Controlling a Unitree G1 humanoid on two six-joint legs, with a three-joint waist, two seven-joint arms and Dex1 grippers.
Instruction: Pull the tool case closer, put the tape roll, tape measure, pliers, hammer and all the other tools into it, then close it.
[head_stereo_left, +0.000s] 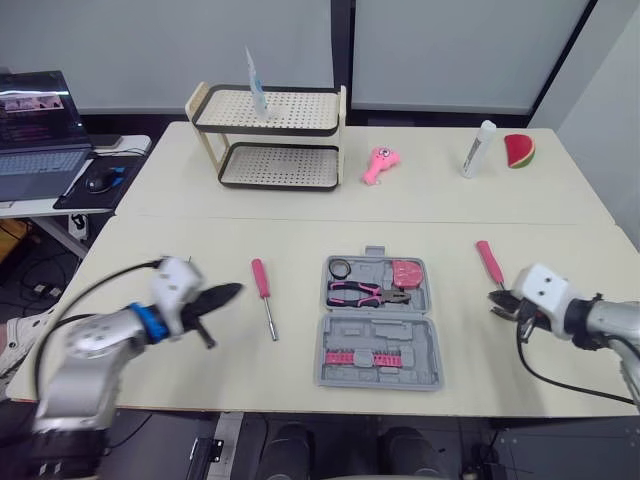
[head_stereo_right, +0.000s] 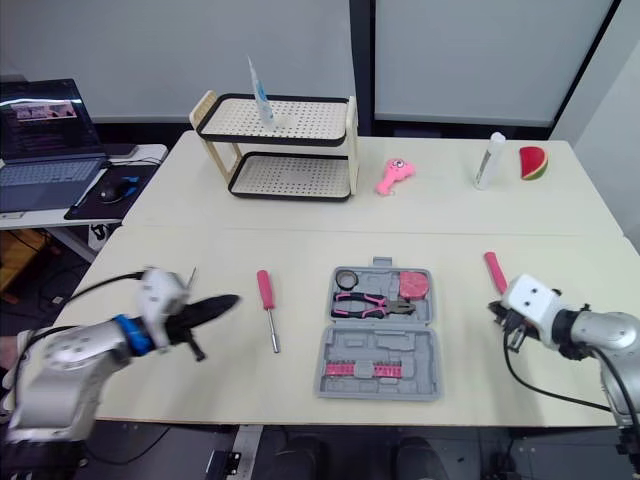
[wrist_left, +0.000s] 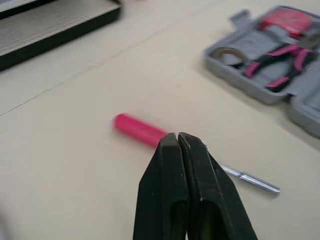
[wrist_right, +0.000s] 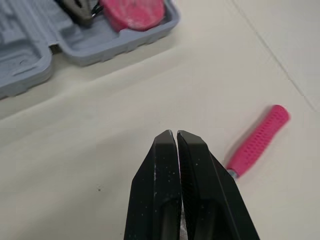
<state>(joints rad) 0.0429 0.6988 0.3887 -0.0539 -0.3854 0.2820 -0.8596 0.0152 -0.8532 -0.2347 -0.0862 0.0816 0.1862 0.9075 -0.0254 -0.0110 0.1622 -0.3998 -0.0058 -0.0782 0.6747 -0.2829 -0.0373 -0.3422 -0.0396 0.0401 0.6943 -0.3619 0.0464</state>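
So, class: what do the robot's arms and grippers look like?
Silver-grey arms end in white boxy blocks; the left gripper and right gripper each have two tapered black fingers. Black cables trail from both; a blue band rings the left wrist.

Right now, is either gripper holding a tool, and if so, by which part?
Nothing is held. The left gripper and the right gripper are both shut and empty; the pink screwdriver and the pink-handled tool lie on the table.
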